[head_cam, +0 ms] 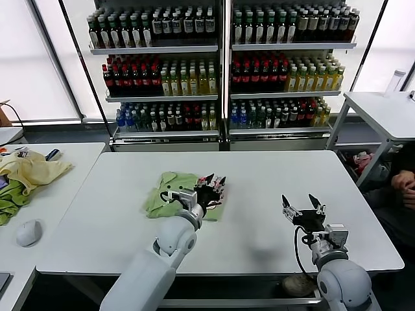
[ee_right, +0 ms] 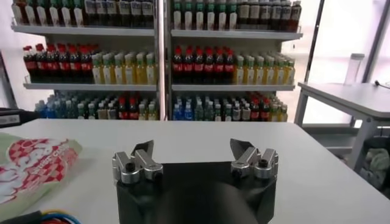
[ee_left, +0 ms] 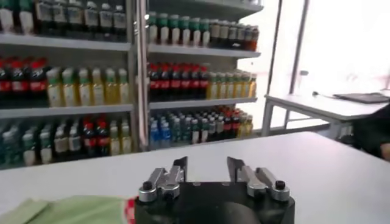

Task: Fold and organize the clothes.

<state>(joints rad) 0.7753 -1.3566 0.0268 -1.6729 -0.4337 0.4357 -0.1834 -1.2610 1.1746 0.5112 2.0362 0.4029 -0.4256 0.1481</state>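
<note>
The light green polo shirt [head_cam: 170, 193] lies folded in a small bundle on the white table [head_cam: 259, 188], left of centre; its red-and-white print shows by its right edge. My left gripper [head_cam: 213, 181] hovers open over the shirt's right edge, holding nothing. In the left wrist view [ee_left: 206, 163] the jaws stand apart over bare table and a strip of the shirt [ee_left: 67, 209] shows beside the wrist. My right gripper [head_cam: 303, 202] is open and empty over the table's front right. In the right wrist view [ee_right: 192, 147] the shirt's print [ee_right: 33, 167] lies off to one side.
A second table [head_cam: 45, 170] at the left holds a pale yellow cloth [head_cam: 32, 170], a darker green cloth [head_cam: 11, 201] and a white mouse [head_cam: 28, 232]. Bottle shelves [head_cam: 220, 65] stand behind. Another white table [head_cam: 382, 110] and a seated person [head_cam: 402, 188] are at the right.
</note>
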